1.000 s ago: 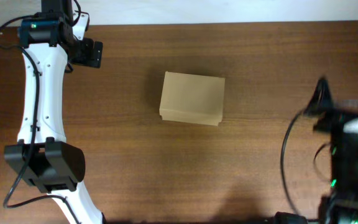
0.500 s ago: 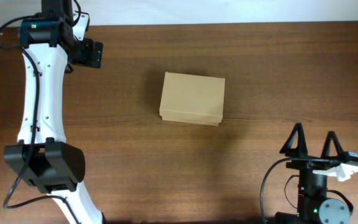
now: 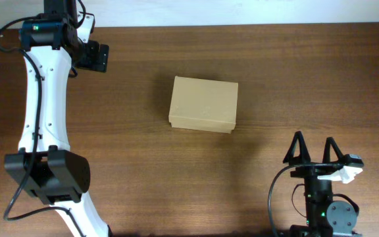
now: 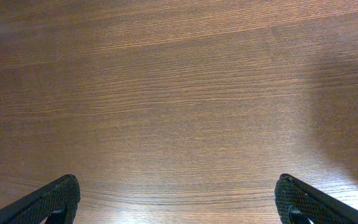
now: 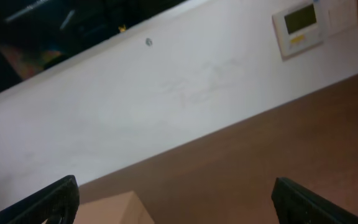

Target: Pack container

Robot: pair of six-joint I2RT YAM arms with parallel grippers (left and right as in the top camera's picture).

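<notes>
The container (image 3: pixel 203 104), a plain light-brown cardboard box with its flap lid down, lies in the middle of the brown table. A corner of it shows in the right wrist view (image 5: pixel 114 210). My left gripper (image 3: pixel 97 56) is at the far left of the table, well away from the box; its wrist view shows the fingers wide apart over bare wood (image 4: pixel 178 202), open and empty. My right gripper (image 3: pixel 313 148) is near the front right, fingers spread and pointing toward the far edge, open and empty (image 5: pixel 176 196).
A white wall (image 5: pixel 166 93) with a small wall panel (image 5: pixel 298 26) stands beyond the table's far edge. The left arm (image 3: pixel 43 112) runs along the table's left side.
My right arm has swung from the far right edge down and left toward the front, and its open fingers now point toward the far edge. The box and left arm have not moved.
</notes>
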